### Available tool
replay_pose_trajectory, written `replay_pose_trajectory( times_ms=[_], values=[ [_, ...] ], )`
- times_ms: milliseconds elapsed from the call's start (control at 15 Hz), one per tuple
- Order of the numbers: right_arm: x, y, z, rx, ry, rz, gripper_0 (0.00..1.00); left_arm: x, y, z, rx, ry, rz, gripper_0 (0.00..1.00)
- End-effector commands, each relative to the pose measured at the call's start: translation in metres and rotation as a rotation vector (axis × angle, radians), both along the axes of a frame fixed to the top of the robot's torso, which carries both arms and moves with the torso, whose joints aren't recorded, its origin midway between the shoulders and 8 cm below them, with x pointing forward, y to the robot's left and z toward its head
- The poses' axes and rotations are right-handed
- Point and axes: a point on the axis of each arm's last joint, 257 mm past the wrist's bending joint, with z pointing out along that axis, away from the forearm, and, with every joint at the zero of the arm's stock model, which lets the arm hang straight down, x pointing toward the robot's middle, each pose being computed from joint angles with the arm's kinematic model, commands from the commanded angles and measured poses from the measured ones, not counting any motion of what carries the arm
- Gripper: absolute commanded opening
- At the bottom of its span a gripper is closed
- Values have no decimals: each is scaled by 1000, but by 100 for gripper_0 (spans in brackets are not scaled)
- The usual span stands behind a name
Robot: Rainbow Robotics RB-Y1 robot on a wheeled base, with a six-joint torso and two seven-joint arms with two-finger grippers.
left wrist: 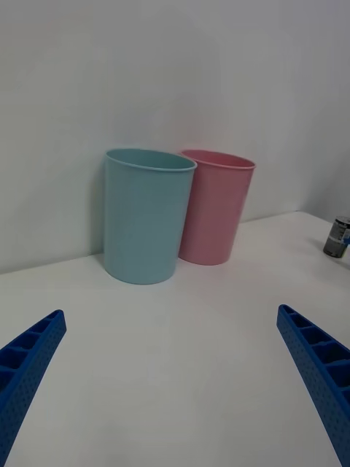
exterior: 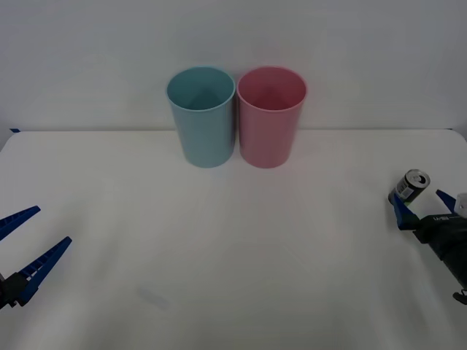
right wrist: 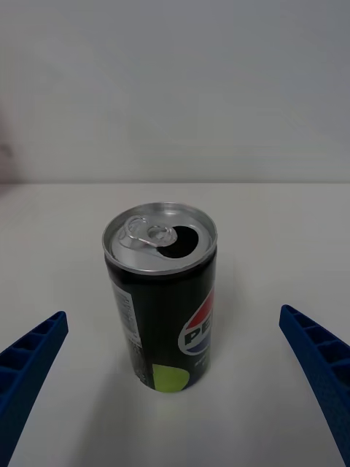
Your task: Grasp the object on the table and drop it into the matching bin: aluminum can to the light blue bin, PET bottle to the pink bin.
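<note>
Your left gripper point(exterior: 25, 244) hung high over the near left part of the white counter point(exterior: 233, 240), its blue ribbed fingers point(exterior: 44, 266) spread wide with nothing between them; from the left wrist view the same gripper point(left wrist: 171, 379) faced the two bins across bare counter point(left wrist: 182, 343), well apart from both. At the back middle you had the light blue bin point(exterior: 201, 117) standing upright, and just beside it, on its right, the pink bin point(exterior: 271, 117), the two rims close enough that you could not tell whether they touched; the left wrist view showed the light blue bin point(left wrist: 147, 215) in front of the pink bin point(left wrist: 215, 206), with the aluminum can point(left wrist: 337, 236) small and far off. At the far right you had the can point(exterior: 410, 187) standing upright on the counter, silver top up and its mouth open; your right gripper point(exterior: 427, 204) sat around it, fingers held wide; in the right wrist view the can point(right wrist: 162, 306) stood between the two blue fingers point(right wrist: 29, 357), clear of both, on the counter point(right wrist: 277, 241).
</note>
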Motion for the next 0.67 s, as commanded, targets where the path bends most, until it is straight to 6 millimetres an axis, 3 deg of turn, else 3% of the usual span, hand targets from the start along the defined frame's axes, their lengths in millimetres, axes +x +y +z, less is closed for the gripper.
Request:
replay_pose_trajectory(
  times_ms=[67, 333, 667],
  values=[
    [10, 0, 2, -20, 4, -21, 100, 0, 0, 0, 0, 0, 0, 100],
    [30, 7, -8, -11, 27, -9, 100, 0, 0, 0, 0, 0, 0, 100],
    [48, 14, -1, -31, 18, -31, 100, 0, 0, 0, 0, 0, 0, 100]
  ],
)
